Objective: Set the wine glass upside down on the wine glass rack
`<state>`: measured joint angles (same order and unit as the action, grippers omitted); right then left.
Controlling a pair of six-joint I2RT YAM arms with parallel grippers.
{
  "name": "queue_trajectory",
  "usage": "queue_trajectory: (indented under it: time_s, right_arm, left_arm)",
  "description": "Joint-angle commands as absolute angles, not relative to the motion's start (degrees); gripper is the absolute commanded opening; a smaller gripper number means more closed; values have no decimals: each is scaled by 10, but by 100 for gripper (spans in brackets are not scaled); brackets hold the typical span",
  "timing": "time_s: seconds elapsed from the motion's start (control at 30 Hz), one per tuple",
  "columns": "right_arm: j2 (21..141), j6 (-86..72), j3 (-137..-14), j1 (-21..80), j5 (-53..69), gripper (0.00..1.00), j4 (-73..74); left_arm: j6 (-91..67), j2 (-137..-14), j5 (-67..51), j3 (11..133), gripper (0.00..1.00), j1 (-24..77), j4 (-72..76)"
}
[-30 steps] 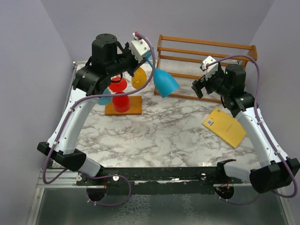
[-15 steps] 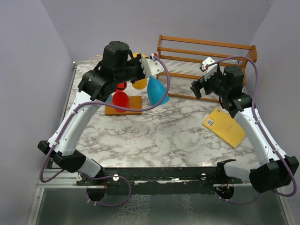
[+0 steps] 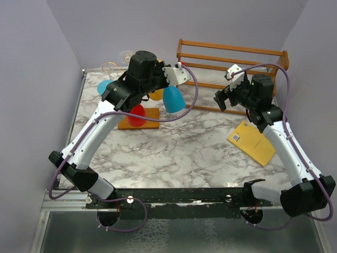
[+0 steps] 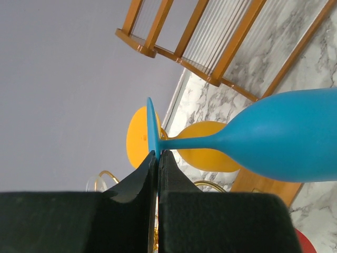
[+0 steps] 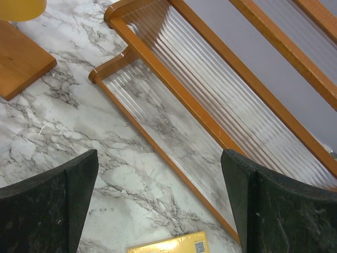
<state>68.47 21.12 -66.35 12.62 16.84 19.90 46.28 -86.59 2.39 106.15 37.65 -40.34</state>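
**Around the slatted shelf**

You have a brown wooden slatted shelf (image 3: 208, 69) at the back of the marble tabletop (image 3: 179, 153). In front of its right end, a yellow booklet (image 3: 251, 142) lies flat. Off the shelf's left end you'll see an orange glass (image 3: 156, 96), with a red glass (image 3: 137, 116) just in front of it.

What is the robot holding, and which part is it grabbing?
The left hand pinches the blue wine glass by the edge of its foot. The right hand holds nothing.
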Motion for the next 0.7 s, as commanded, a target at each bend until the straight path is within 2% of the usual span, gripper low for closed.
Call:
queue_trajectory:
  time_s: [0.0,0.67]
  right_arm:
    - [676,213,-655,123,179,100,179]
    - [677,218,-655,123,182,100,182]
  left_arm:
    - [481,-862,79,1049,0,382,-359]
    - [521,-835,155,1000,0,383,-335]
